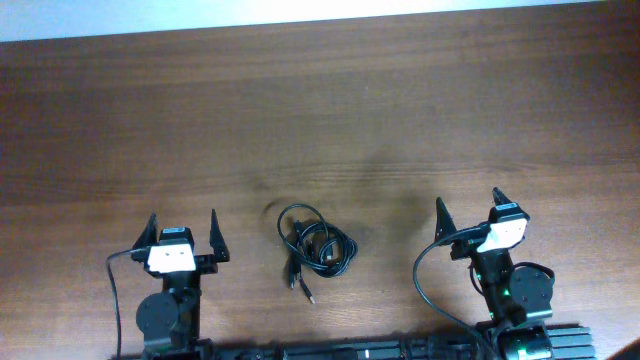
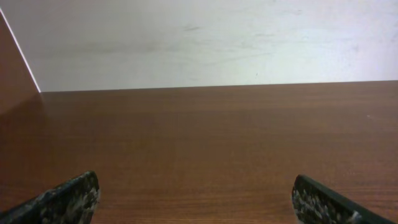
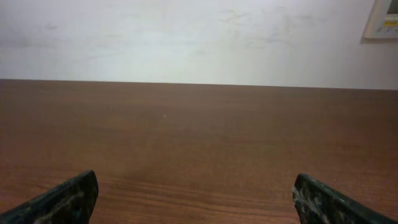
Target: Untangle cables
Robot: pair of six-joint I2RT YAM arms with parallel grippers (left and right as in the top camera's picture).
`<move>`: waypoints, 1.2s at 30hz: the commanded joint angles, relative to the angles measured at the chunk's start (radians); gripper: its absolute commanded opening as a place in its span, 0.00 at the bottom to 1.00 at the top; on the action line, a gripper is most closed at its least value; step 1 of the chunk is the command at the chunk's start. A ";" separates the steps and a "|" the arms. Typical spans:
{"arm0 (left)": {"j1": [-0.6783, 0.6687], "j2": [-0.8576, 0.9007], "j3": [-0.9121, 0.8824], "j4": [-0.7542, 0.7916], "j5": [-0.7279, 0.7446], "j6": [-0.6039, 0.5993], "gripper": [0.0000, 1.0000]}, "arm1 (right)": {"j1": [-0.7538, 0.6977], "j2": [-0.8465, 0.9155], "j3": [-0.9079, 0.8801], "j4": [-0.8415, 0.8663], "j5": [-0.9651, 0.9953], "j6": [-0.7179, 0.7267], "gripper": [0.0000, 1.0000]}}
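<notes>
The cables [image 1: 315,245] lie as one small tangled bundle of thin black loops near the table's front edge, with plug ends trailing toward the front. My left gripper [image 1: 183,222] stands open to the left of the bundle, well apart from it. On the other side, my right gripper [image 1: 469,205] is open too, also apart from the bundle. In the left wrist view only the two fingertips [image 2: 68,199] show over bare wood, nothing between them. The right wrist view likewise shows just its fingertips [image 3: 65,200] over bare wood. The cables are out of both wrist views.
The brown wooden table [image 1: 320,110] stretches far back to a white wall [image 2: 205,43]. Thicker black arm wires [image 1: 425,285] loop beside the right arm's base, and another runs by the left base [image 1: 115,290].
</notes>
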 commanded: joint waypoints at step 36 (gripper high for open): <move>0.004 -0.008 0.006 0.011 0.108 0.019 0.99 | -0.007 -0.010 -0.007 -0.003 0.015 0.005 0.99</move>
